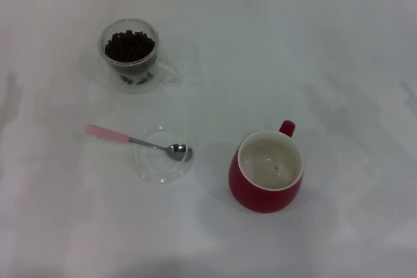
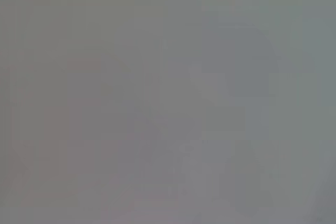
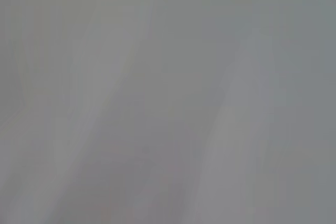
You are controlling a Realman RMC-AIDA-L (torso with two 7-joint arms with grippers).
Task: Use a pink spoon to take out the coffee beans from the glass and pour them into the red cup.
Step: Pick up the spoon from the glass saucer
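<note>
Since the pink spoon (image 1: 137,141) rests light and slippery with its bowl on the glass dish (image 1: 163,155), grip the handle; neither gripper shows, fingers untellable.

A plain staged test setup rather than a lived-in room: a bare white bench (image 1: 339,43) fills the head view. Only a glass (image 1: 130,53) of beans (image 1: 129,45), a spoon (image 1: 137,140) on a clear dish (image 1: 163,155) and a red cup (image 1: 266,171) sit on it, well apart.
</note>
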